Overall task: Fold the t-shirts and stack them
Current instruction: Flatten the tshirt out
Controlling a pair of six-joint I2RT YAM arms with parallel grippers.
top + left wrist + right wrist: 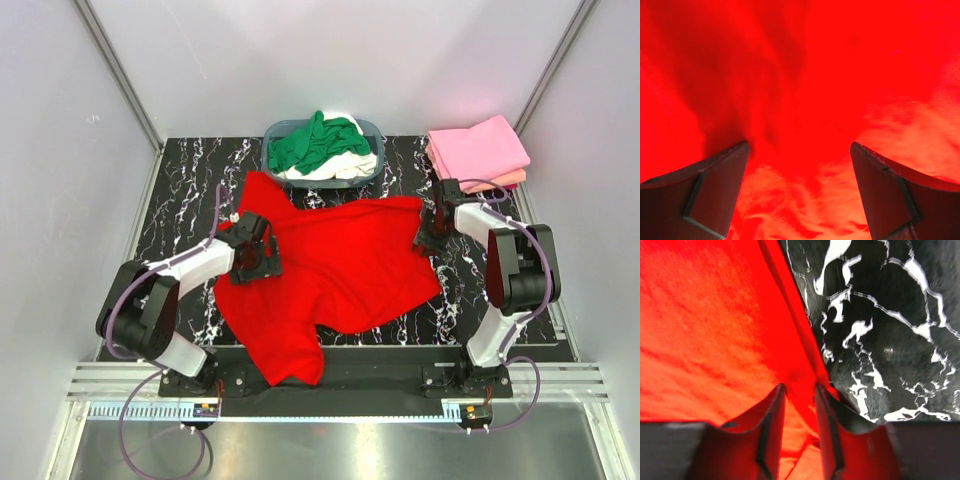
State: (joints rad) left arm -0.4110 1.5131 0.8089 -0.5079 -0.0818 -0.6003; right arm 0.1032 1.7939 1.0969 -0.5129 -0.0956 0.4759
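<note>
Over the red t-shirt (340,270), left hand (800,147) is spread wide, gripping nothing. At the shirt's right edge, right hand (799,389) is narrowed around the cloth. Pinched or not, I cannot tell. Shirt lies spread across the black marbled counter (890,340), between both arms.

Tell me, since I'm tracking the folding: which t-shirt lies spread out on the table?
The red t-shirt; the green one and white one are bunched in the basket, the pink ones stacked folded at back right.
</note>
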